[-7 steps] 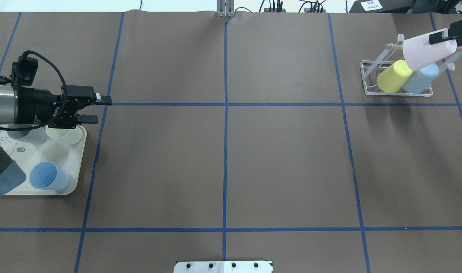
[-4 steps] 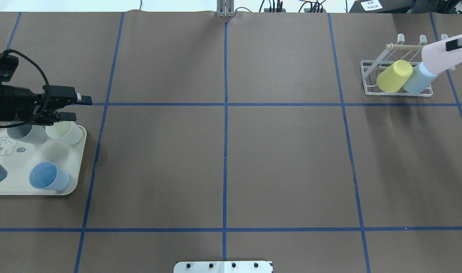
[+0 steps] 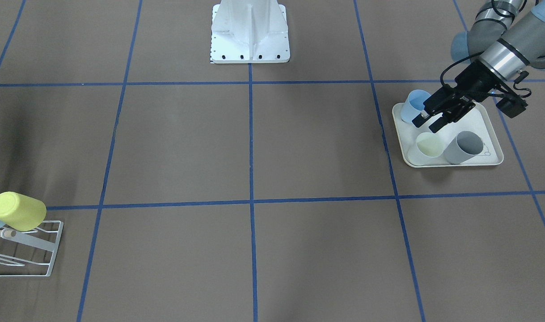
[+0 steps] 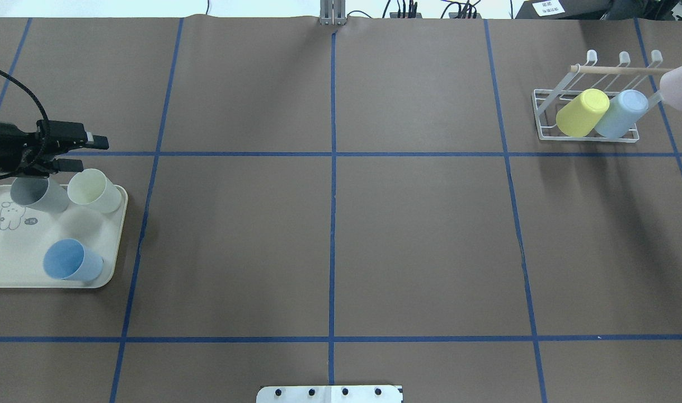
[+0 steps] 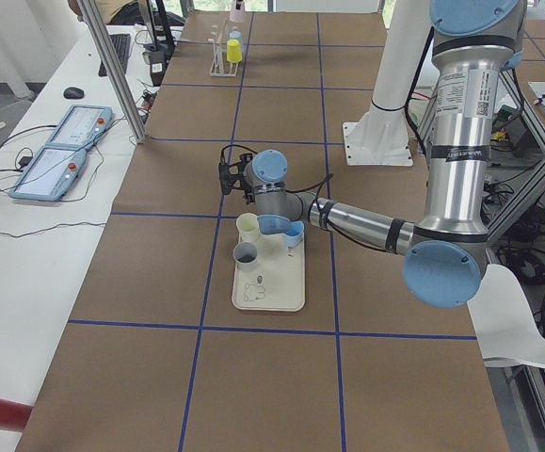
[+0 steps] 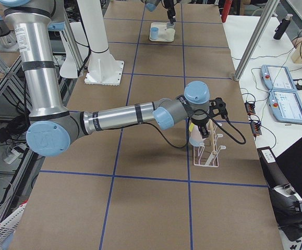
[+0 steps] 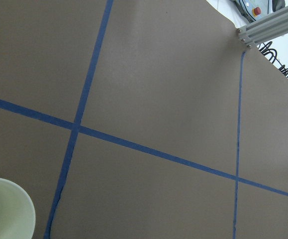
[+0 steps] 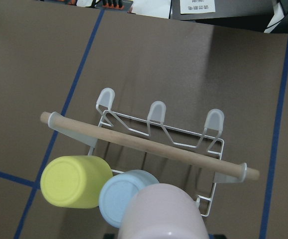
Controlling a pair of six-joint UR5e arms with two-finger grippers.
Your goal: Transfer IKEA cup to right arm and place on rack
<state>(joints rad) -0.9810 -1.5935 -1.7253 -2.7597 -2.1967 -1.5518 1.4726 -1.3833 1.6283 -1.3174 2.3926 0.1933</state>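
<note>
My right gripper (image 6: pixel 203 128) is shut on a pink cup (image 4: pixel 681 89) and holds it in the air at the right end of the white wire rack (image 4: pixel 543 103). In the right wrist view the pink cup (image 8: pixel 166 211) hangs over the rack's (image 8: pixel 158 130) near side, beside a light blue cup (image 8: pixel 124 195) and a yellow cup (image 8: pixel 74 180) that sit on the prongs. My left gripper (image 4: pixel 86 153) is open and empty, just above the far edge of the cream tray (image 4: pixel 16 263); it also shows in the front-facing view (image 3: pixel 426 124).
The tray holds a grey cup (image 4: pixel 38 193), a cream cup (image 4: pixel 93 190) and a blue cup (image 4: pixel 71 260). The rack's wooden rod (image 4: pixel 615 69) runs along its top. Blue tape lines cross the brown table. The robot's base plate (image 3: pixel 250 31) stands at the near middle edge.
The right gripper has carried the pink cup rightward, from over the rack to the view's right edge. The left arm has drawn back to the left, uncovering the tray.
</note>
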